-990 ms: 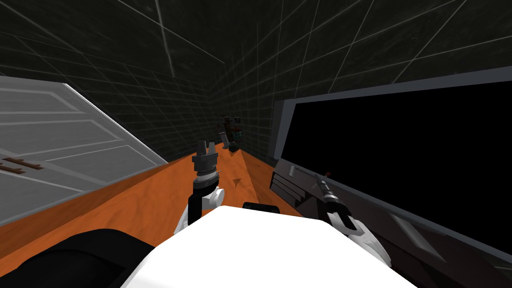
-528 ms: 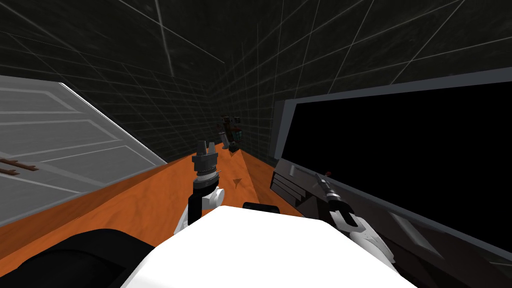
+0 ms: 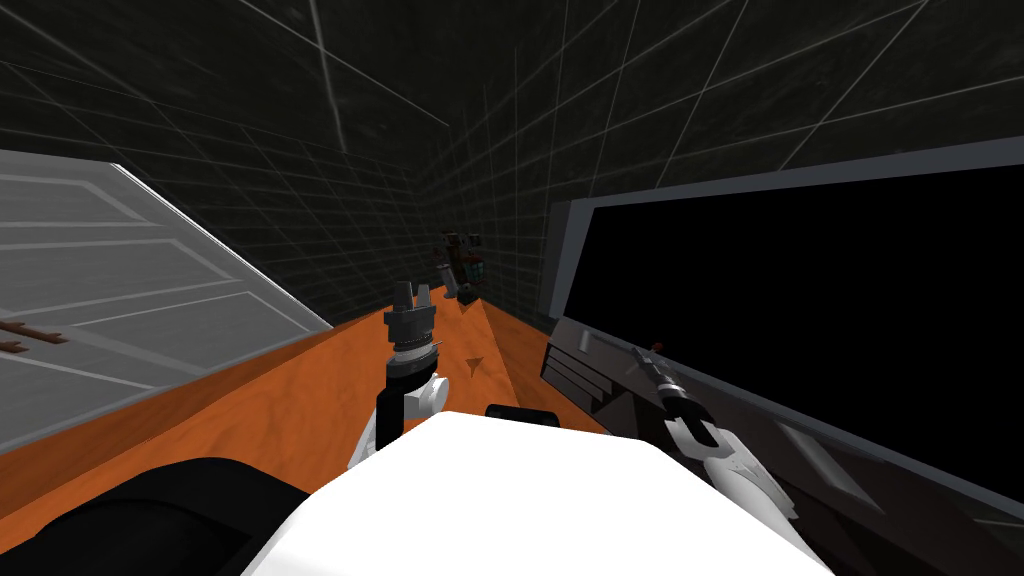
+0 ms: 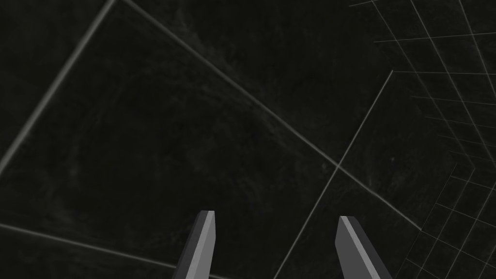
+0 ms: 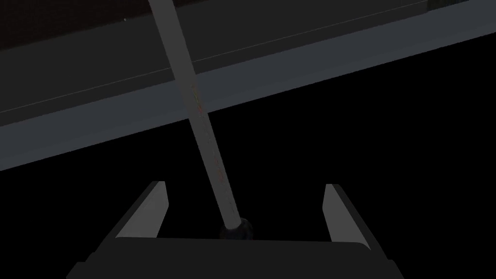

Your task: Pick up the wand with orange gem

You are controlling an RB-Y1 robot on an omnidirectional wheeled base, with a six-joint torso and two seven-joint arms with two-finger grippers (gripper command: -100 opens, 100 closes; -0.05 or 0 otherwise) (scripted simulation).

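A thin grey rod, the wand (image 5: 203, 121), runs from a dark knob at my right gripper's body up between its fingers and on past them. My right gripper (image 5: 244, 184) is open; both fingers stand well off the rod's sides. In the head view the right gripper (image 3: 645, 362) reaches toward a dark cabinet front, with a small red speck (image 3: 656, 347) just past its tip. My left gripper (image 3: 412, 290) is raised over the orange surface and points at a dark tiled wall, and the left gripper (image 4: 276, 214) holds nothing between its open fingers.
An orange wood-grain surface (image 3: 300, 400) stretches ahead. A cluster of small objects (image 3: 462, 265) stands at its far end. A grey-framed dark cabinet (image 3: 580, 370) with a black area is close on the right. A grey panelled door (image 3: 120, 270) lies to the left.
My right forearm has slid slightly toward the lower right. The grey door on the left has shifted a little leftward in view. The left arm has not moved.
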